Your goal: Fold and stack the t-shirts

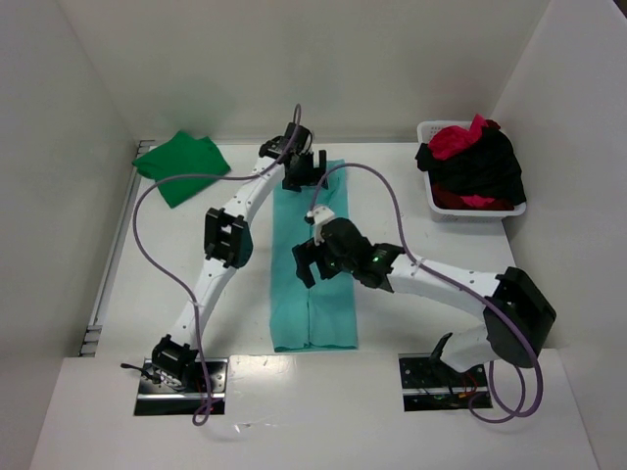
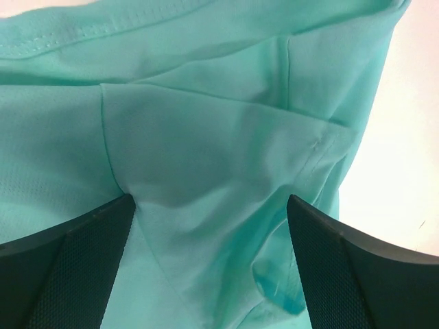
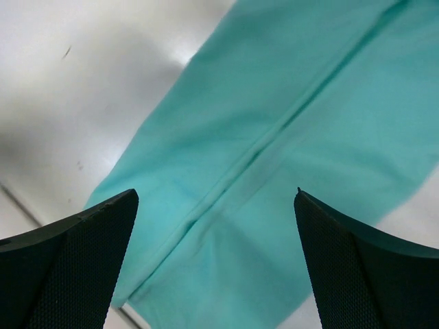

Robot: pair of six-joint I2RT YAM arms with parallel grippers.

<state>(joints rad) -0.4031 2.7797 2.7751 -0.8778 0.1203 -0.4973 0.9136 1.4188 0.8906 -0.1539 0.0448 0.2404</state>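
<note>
A light teal t-shirt (image 1: 315, 315) lies on the white table, folded lengthwise into a long narrow strip running from near to far. My left gripper (image 1: 302, 170) hovers open over its far end; in the left wrist view the creased teal cloth (image 2: 206, 137) fills the frame between the spread fingers of the left gripper (image 2: 209, 202). My right gripper (image 1: 312, 257) hangs open above the strip's middle. The right wrist view shows the teal strip's centre seam (image 3: 288, 103) below the right gripper (image 3: 216, 195), nothing held. A dark green t-shirt (image 1: 182, 166) lies folded at the back left.
A white plastic basket (image 1: 432, 201) stands at the back right, holding a red shirt (image 1: 460, 140) and a black shirt (image 1: 493, 168). White walls close in the table on three sides. A metal rail (image 1: 106, 289) runs along the left edge.
</note>
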